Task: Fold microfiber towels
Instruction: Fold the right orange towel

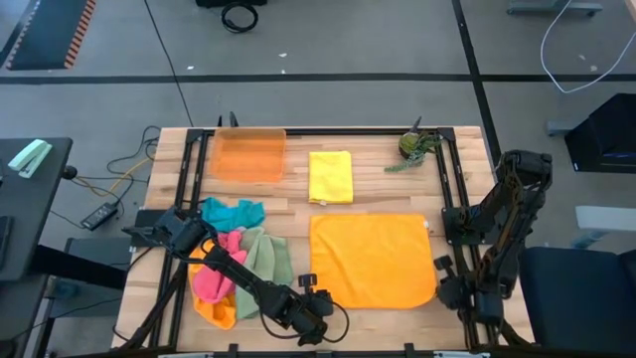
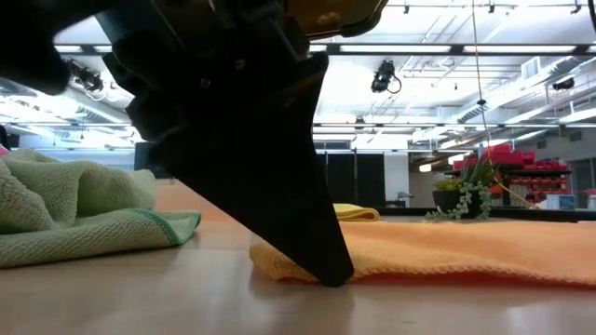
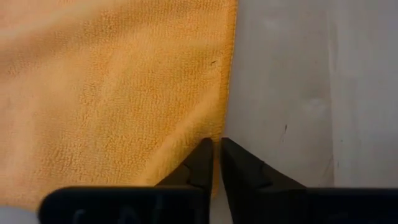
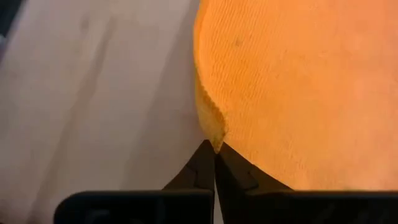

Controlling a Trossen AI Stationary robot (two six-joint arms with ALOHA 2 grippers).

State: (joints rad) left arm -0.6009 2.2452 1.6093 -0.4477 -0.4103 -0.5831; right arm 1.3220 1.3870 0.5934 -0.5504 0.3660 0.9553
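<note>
A large orange towel lies spread flat on the table's middle. My left gripper is at its near left corner and is shut on its edge. In the low view its fingers come down onto that corner. My right gripper is at the towel's near right corner and is shut on that edge. A folded yellow towel lies beyond it. Teal, pink, sage green and orange towels lie piled at the left. My left gripper pinches the orange towel's left edge near the near corner, between its two fingertips. The fingers point down at the table. The towel lies flat, its corner on the table. My right gripper pinches the orange towel's edge at its near right corner between its two fingertips. The pinched bit stands up in a small ridge; the rest of the towel lies flat.
A translucent orange tray stands at the far left. A small potted plant stands at the far right. Dark frame rails run along the table's sides.
</note>
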